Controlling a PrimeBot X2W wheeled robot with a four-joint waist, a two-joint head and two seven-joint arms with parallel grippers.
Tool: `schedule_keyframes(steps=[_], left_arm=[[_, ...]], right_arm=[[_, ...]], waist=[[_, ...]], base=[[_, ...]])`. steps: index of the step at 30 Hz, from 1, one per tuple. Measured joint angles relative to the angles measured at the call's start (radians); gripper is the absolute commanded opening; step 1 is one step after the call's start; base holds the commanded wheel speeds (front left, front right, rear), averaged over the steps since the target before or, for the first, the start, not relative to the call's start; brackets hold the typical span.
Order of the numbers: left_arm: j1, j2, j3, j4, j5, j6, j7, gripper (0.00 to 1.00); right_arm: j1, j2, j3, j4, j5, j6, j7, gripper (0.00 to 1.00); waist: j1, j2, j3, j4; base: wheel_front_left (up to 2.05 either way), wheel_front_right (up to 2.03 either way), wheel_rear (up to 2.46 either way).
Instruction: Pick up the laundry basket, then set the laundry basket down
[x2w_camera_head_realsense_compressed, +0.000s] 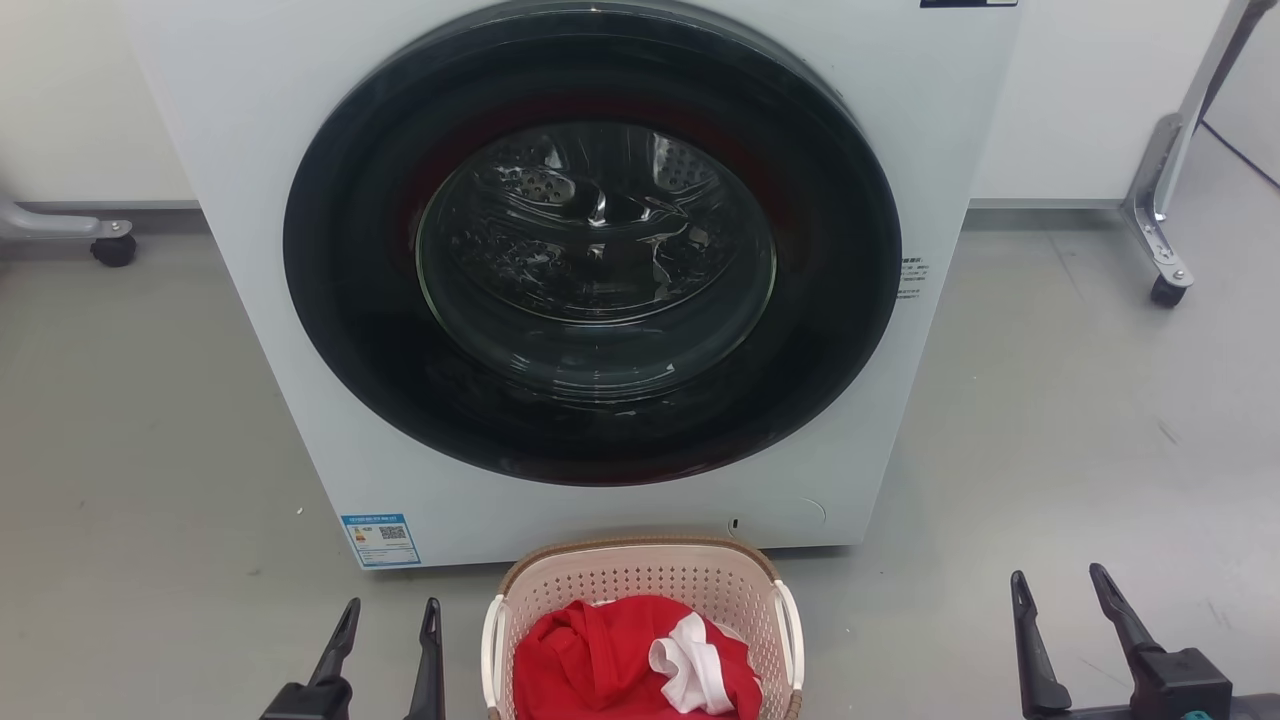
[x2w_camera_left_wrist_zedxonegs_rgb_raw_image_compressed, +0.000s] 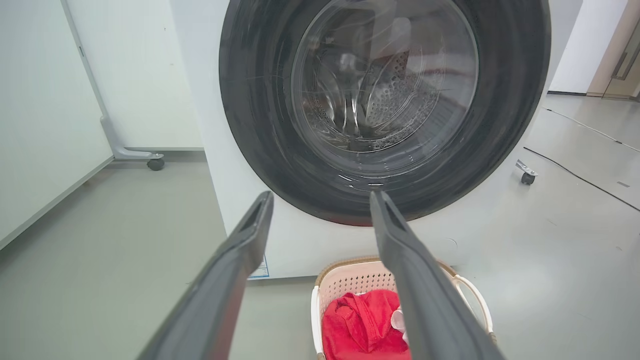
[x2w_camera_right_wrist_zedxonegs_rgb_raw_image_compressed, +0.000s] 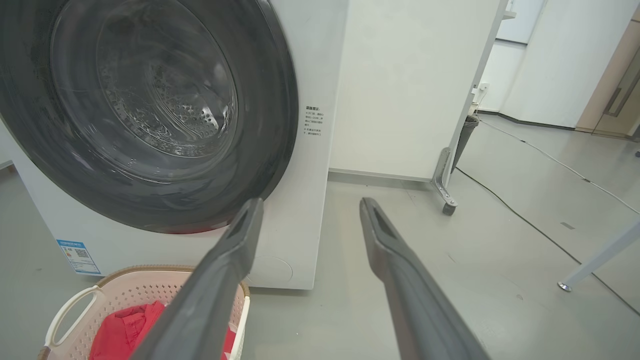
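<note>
Flanking the laundry basket (x2w_camera_head_realsense_compressed: 640, 578), left gripper (x2w_camera_head_realsense_compressed: 392, 606) and right gripper (x2w_camera_head_realsense_compressed: 1058, 576) gape.

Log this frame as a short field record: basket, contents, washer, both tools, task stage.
laundry basket: on the floor, directly in front of the washing machine
contents: red garment with a white cloth on it
washer door: shut
left tool: open, empty, beside the basket's left handle, not touching
right tool: open, empty, farther from the basket
task stage: basket not yet grasped
</note>
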Motion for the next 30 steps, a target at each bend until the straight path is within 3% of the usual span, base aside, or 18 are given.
schedule_keyframes(steps=[30], left_arm=[[0.0,-0.006,0.009,0.019,0.011,0.004,0.0,1.0]], right_arm=[[0.016,0.019,-0.019,0.003,0.0,0.0,0.0,1.0]], waist=[[0.0,0.0,0.011,0.004]], base=[[0.0,0.0,0.0]])
